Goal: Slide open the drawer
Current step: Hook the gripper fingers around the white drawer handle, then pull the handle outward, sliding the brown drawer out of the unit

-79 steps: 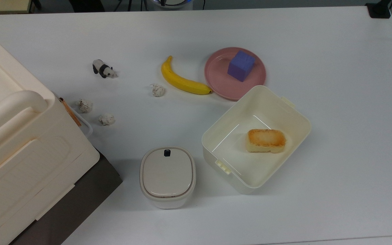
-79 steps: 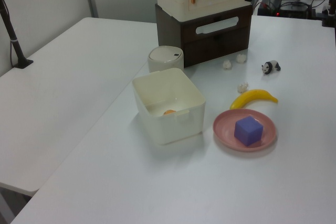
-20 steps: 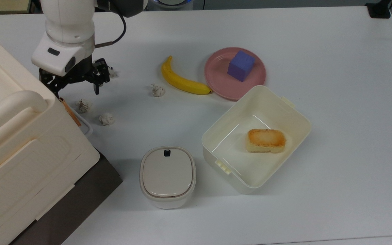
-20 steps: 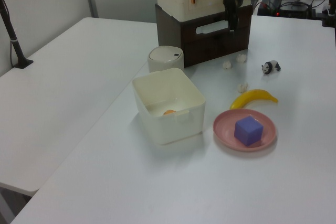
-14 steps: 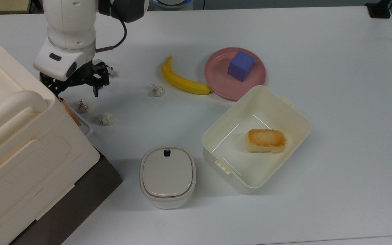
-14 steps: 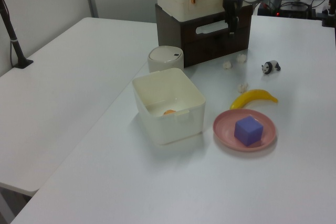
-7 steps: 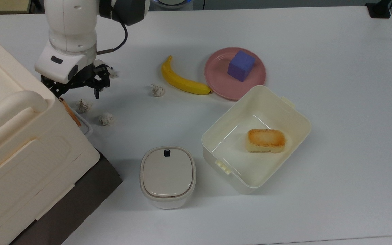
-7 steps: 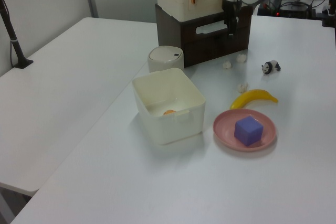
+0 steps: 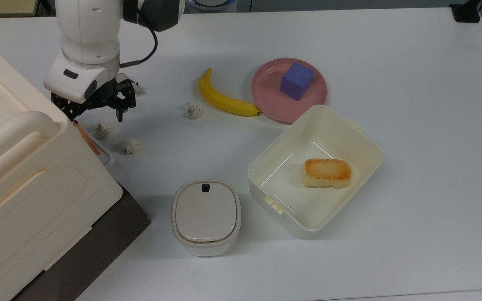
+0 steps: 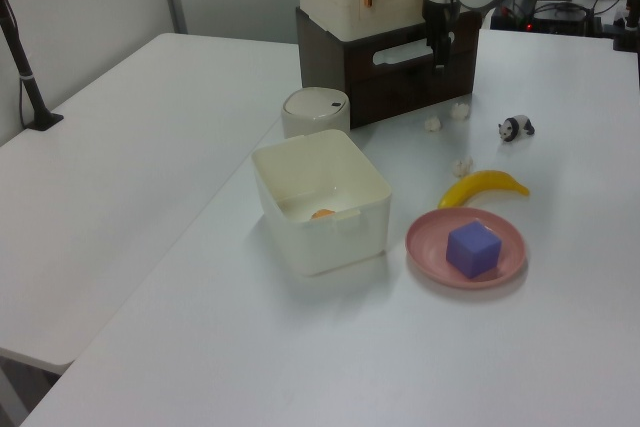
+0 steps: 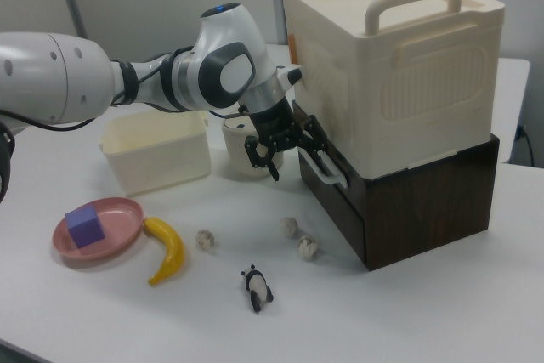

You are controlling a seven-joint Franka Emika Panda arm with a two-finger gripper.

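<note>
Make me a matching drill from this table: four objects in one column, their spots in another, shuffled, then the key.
Objects
1. purple cube
2. toasted bread piece
3. big cream box
4. panda figurine

Spots
A. inside the open cream tub
B. stacked on the dark brown cabinet holding the drawer
C. on the pink plate
D. standing directly on the table

Pairs: 1-C, 2-A, 3-B, 4-D
</note>
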